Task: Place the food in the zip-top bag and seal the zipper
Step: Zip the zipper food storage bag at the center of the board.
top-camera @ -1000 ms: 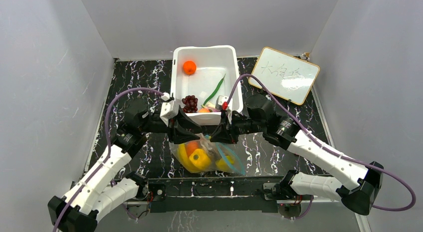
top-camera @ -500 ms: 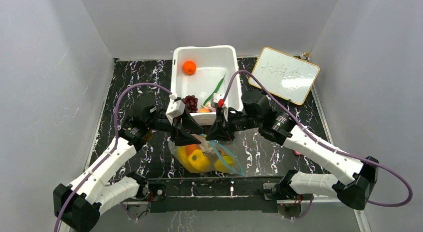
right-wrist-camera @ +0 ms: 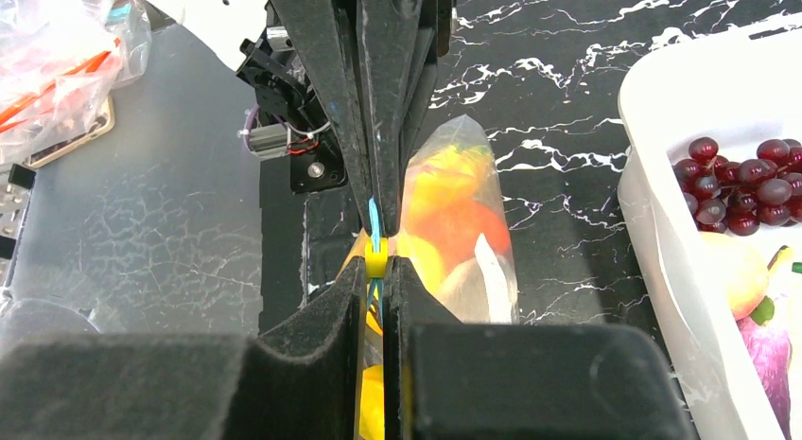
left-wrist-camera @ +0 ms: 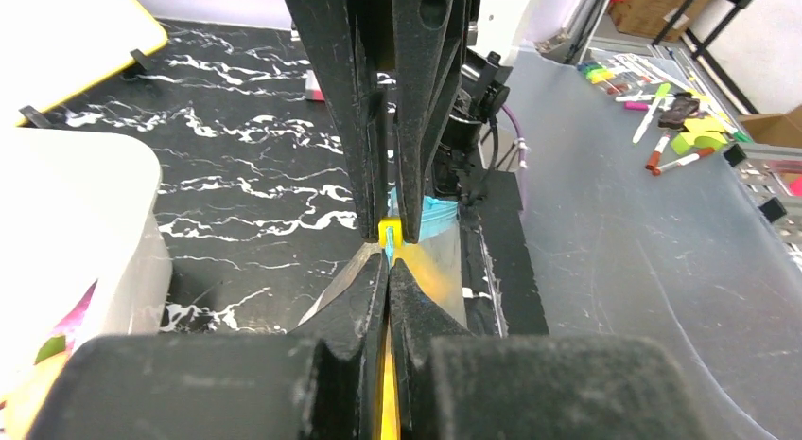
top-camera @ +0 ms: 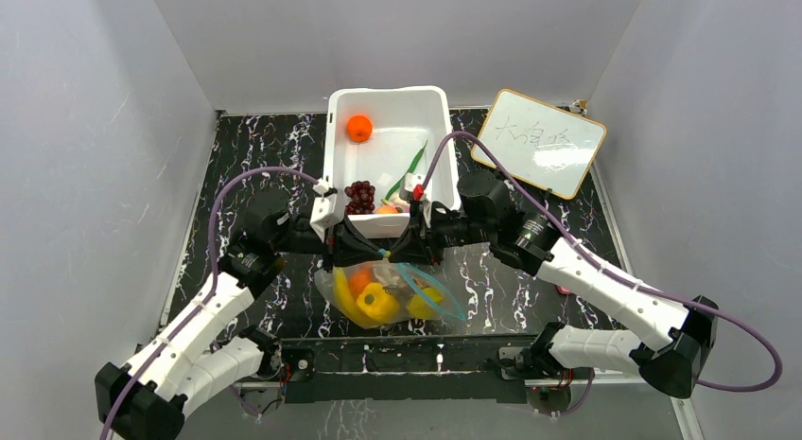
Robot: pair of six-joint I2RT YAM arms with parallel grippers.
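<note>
Right now both arms meet tip to tip over the middle of the counter (top-camera: 255,175), between the white tub (top-camera: 331,147) and the near edge. Your left gripper (left-wrist-camera: 388,270) is clamped flat on the top edge of the zip-top bag (top-camera: 328,289), jaws pressed together with clear film coming out between them. Your right gripper (right-wrist-camera: 376,268) faces it, closed tight on the zipper (right-wrist-camera: 374,218) at its small yellow slider (right-wrist-camera: 376,258). From above, the teal strip bows out in a loop toward the right edge. The bag sags toward the near edge, holding a yellow pepper (top-camera: 378,301) and a bagged orange (top-camera: 359,280). In the tub by the far edge lie a loose orange (top-camera: 358,128), dark red grapes (top-camera: 358,196) and a green pod (top-camera: 412,164). A whiteboard (top-camera: 539,142) sits at the far right corner.
</note>
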